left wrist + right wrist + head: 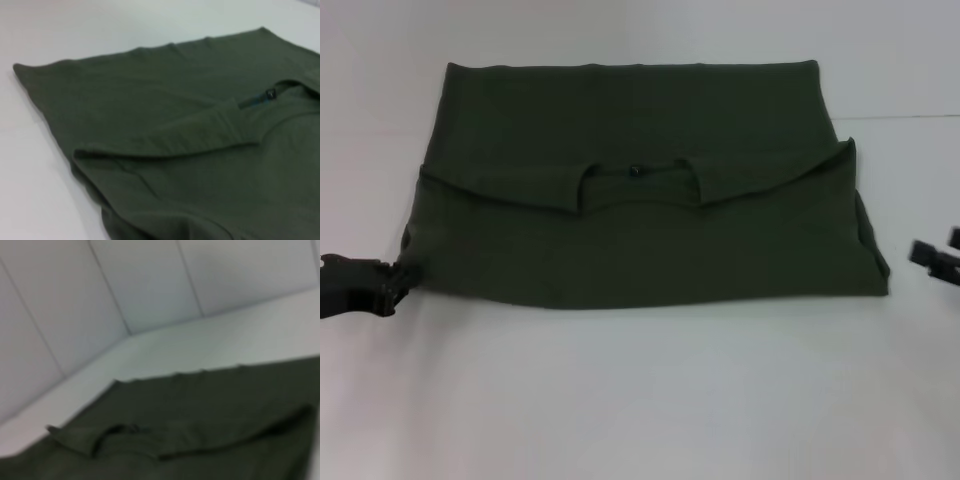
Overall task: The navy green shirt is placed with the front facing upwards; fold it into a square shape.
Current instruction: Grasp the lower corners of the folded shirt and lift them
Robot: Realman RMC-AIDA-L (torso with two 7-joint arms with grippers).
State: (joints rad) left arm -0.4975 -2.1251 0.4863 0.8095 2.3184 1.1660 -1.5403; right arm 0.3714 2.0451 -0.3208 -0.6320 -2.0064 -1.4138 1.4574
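The shirt [640,190] lies wide across the surface [640,400], long axis between both arms; the left tool [390,285] touches its near-left corner, the right tool [935,255] sits apart; the left is nearly shut, the right wide open.

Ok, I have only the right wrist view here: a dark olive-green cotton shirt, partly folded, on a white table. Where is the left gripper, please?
Observer: In the head view the left gripper is at the near left corner of the dark olive-green cotton shirt, right against its edge.
Operator: And the right gripper?
Observer: The right gripper is over the white table, beside the shirt's right edge and apart from the cloth.
Operator: Is there a label at the neck? I cannot make it out.
Observer: Yes, a small dark label sits at the round neckline, in the middle of the folded shirt.
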